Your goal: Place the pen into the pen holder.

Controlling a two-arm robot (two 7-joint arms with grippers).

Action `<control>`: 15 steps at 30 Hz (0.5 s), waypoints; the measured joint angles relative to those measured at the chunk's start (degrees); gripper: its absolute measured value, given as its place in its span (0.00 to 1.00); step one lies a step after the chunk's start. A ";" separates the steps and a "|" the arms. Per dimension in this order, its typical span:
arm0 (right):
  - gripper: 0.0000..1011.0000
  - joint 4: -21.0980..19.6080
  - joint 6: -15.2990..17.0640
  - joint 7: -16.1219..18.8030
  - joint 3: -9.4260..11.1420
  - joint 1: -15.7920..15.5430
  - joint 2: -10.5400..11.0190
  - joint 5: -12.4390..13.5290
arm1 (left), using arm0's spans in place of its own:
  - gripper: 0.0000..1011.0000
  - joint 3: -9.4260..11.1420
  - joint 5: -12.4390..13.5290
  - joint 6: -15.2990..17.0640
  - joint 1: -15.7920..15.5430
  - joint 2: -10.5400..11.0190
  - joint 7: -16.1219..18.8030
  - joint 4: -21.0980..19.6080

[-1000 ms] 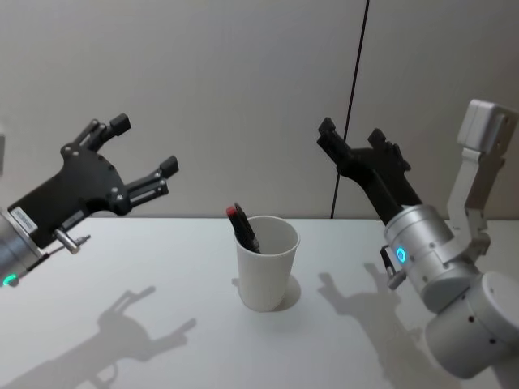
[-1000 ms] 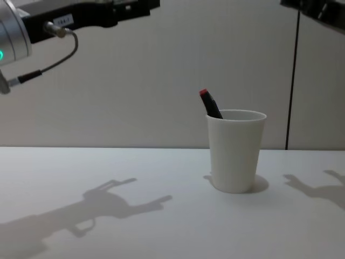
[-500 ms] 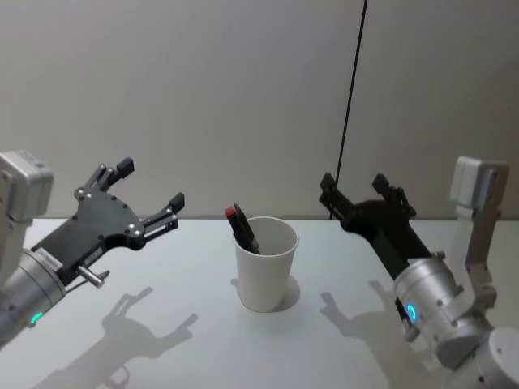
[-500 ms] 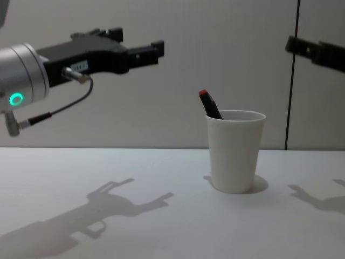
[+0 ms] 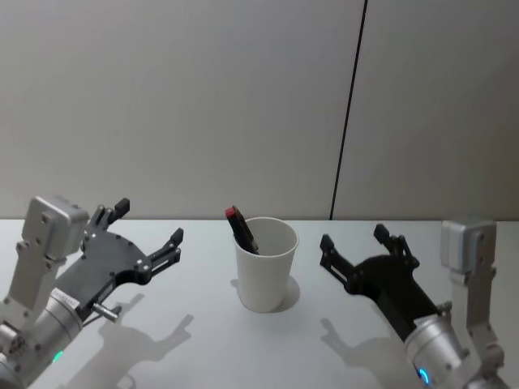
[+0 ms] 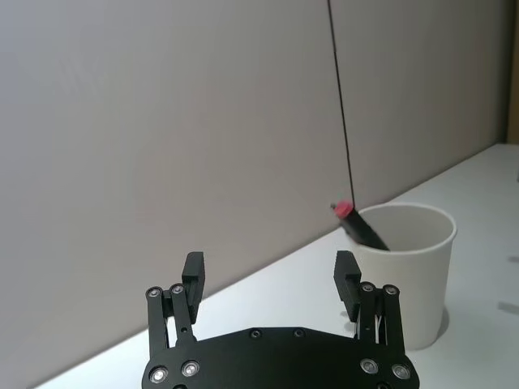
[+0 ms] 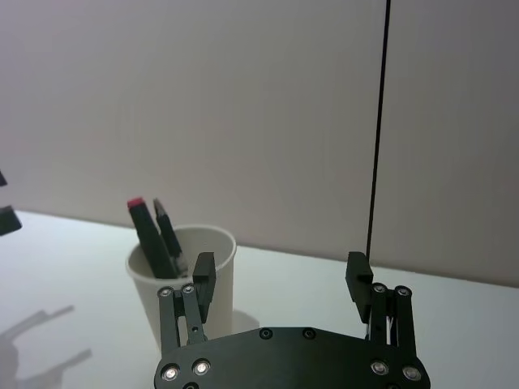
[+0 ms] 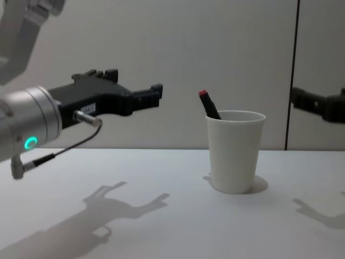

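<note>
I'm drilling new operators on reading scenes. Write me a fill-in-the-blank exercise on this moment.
1. The pen stands inside the ____ paper cup.
2. The pen's upper tip is coloured ____.
3. The pen holder stands on the table ____ the left gripper and the right gripper.
4. Both grippers are ____ and hold nothing.

Missing words: white; red; between; open

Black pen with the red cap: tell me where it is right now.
The black pen with the red cap stands tilted inside the white paper cup at the table's middle, between the open left gripper and open right gripper.
</note>
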 joint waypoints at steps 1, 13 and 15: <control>0.99 -0.23 -0.22 0.29 -0.02 -0.78 0.36 -0.67 | 0.99 0.20 0.65 0.44 0.54 -0.13 1.19 -0.26; 0.99 -1.10 -1.05 1.31 -0.11 -3.82 1.75 -3.13 | 0.99 1.65 4.99 3.32 4.15 -1.02 9.12 -2.07; 0.99 -1.11 -1.06 1.32 -0.11 -3.85 1.77 -3.16 | 0.99 1.75 5.33 3.55 4.43 -1.08 9.78 -2.22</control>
